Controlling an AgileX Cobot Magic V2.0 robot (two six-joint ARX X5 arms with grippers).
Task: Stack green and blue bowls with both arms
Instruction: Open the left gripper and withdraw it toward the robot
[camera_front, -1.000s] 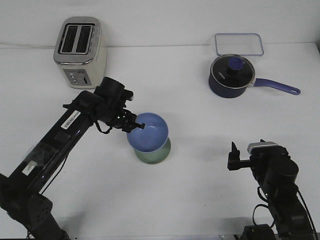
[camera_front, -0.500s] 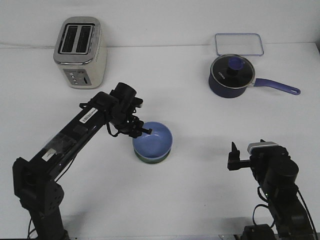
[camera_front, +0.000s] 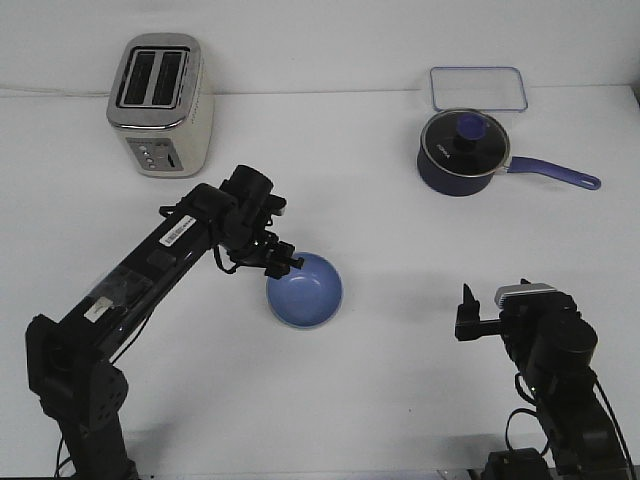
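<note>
Black left end effector (camera_front: 283, 262), at the far-left rim of the blue bowl (camera_front: 304, 290); whether it pinches the rim or has let go cannot be told. The bowl sits low at mid-table (camera_front: 400, 400), hiding any green bowl beneath. Stacking appears complete; release and retreat would follow. Right end effector (camera_front: 467, 312) idles well apart, fully open.

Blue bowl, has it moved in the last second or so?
Yes. The blue bowl has dropped lower, farther from the toaster, and now covers the green bowl beneath it, with the left gripper at its rim.
</note>
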